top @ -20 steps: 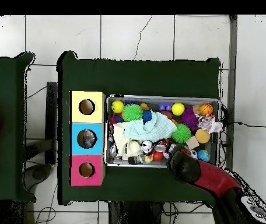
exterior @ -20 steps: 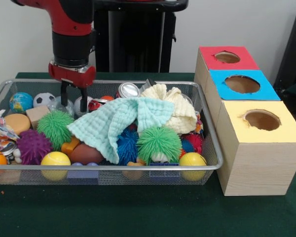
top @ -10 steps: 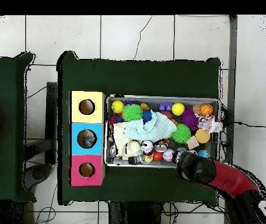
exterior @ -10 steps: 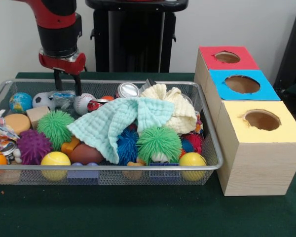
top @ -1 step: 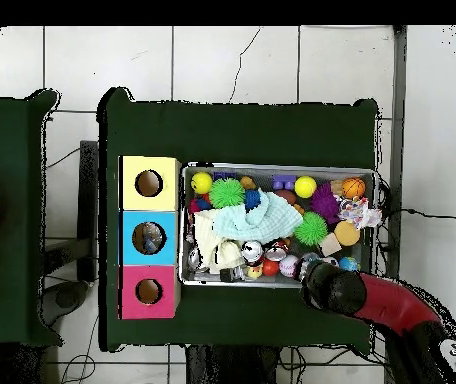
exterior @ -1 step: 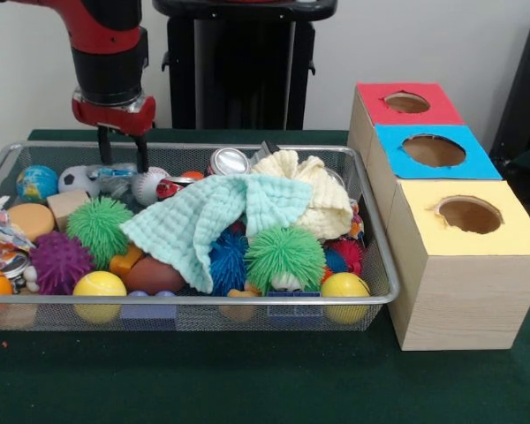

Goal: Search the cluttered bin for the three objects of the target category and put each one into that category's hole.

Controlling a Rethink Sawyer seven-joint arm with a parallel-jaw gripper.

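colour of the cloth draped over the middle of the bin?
Pale mint green cloth, with a waffle-like weave; clearest in the front view.

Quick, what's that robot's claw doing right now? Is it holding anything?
Gripper: jaws open and empty, above the back of the wire bin, over a crumpled clear wrapper.

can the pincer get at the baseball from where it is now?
Probably yes. The pincer hangs open over the bin's far rim, and the baseball lies just beside it, top exposed. The mint cloth stops short of it, but neighbouring balls crowd its sides.
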